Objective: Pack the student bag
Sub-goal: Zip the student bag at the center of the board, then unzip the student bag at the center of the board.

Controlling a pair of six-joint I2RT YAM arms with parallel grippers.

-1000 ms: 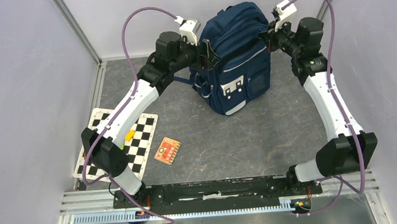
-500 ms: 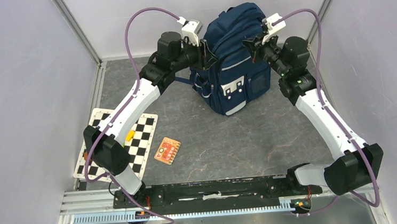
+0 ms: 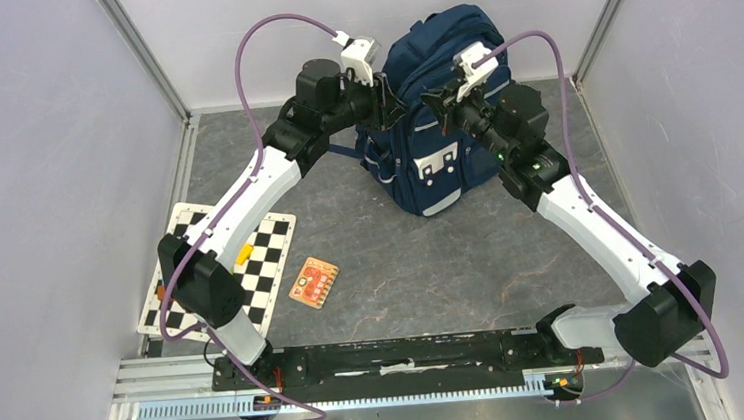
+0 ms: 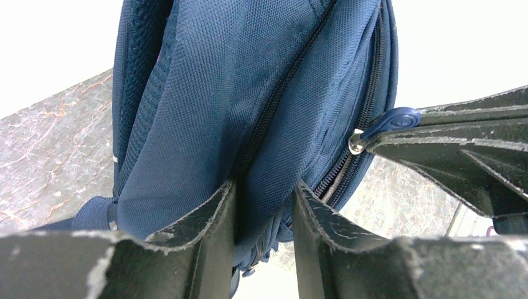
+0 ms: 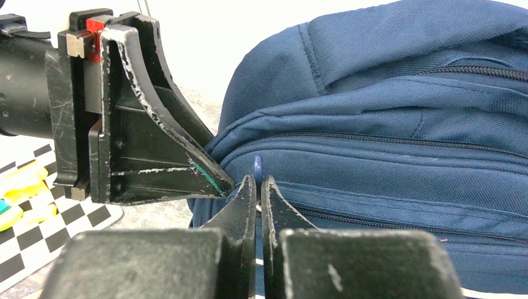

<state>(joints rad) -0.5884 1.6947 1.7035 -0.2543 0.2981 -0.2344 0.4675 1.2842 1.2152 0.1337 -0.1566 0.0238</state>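
The navy-blue student bag [image 3: 442, 64] stands upright at the back of the floor. My left gripper [image 3: 386, 98] is at its upper left side, closing on a fold of the bag's fabric [image 4: 264, 187]. My right gripper [image 3: 432, 103] is in front of the bag's upper part, close to the left gripper, shut on a blue zipper pull [image 5: 258, 167]. The pull also shows in the left wrist view [image 4: 392, 119], held at the end of a zip line by the right fingers [image 4: 448, 146]. The bag takes up the right part of the right wrist view [image 5: 405, 124].
A black-and-white chequered mat [image 3: 237, 261] lies at the left with a small yellow object [image 3: 243, 252] on it. An orange patterned card [image 3: 313, 281] lies on the grey floor beside the mat. Walls and metal rails close in the workspace.
My right arm has swung from the bag's right side leftwards across its front, bringing the right gripper close to the left one. The left gripper has stayed on the bag.
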